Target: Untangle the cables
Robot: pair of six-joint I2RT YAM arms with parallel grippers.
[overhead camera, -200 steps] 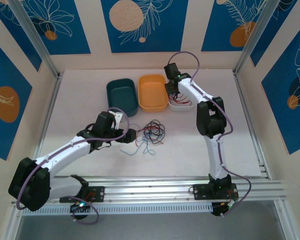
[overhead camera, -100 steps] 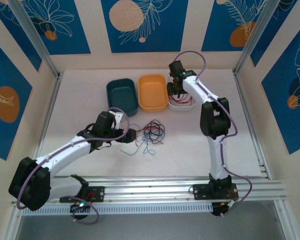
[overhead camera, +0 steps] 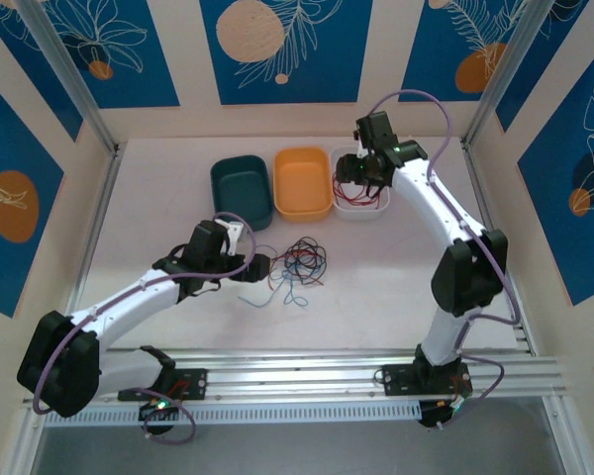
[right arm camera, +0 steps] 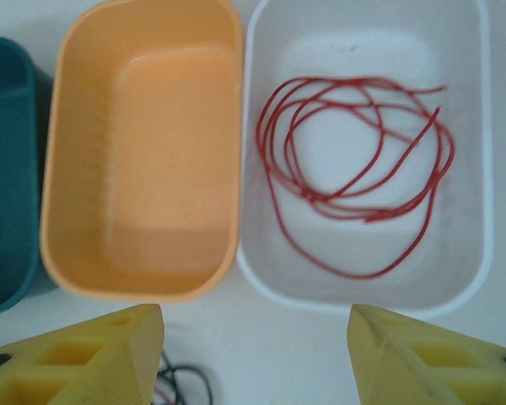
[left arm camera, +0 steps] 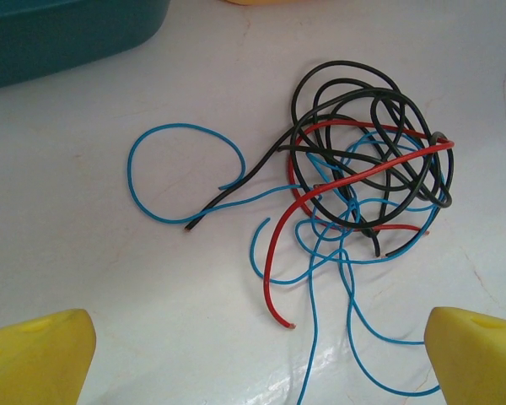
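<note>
**Tangle on the table, red cables in the white bin**

The left gripper (left arm camera: 255,359) hangs low over the white table (overhead camera: 376,287), its yellow fingers (left arm camera: 35,354) spread as wide as they go and nothing between them. It points at the cables (left arm camera: 363,169), which lie just ahead of it near the middle of the table, in front of the bins. The knot is mostly black loops with a red strand running through them and thin blue ones threaded underneath. A blue loop trails out to the left of the knot, and loose blue and red ends reach toward the gripper.

At the back of the table three bins sit in a row, side by side. The teal bin (overhead camera: 242,190) is on the left and the orange bin (right arm camera: 139,160) in the middle; the orange one is bare inside. The white bin (right arm camera: 346,51) on the right holds red cables (right arm camera: 354,169), lying loosely coiled on its floor.

The right gripper (right arm camera: 255,354) hovers above the near edge of the orange and white bins. Its fingers (right arm camera: 434,359) stand well apart and it grips nothing.
</note>
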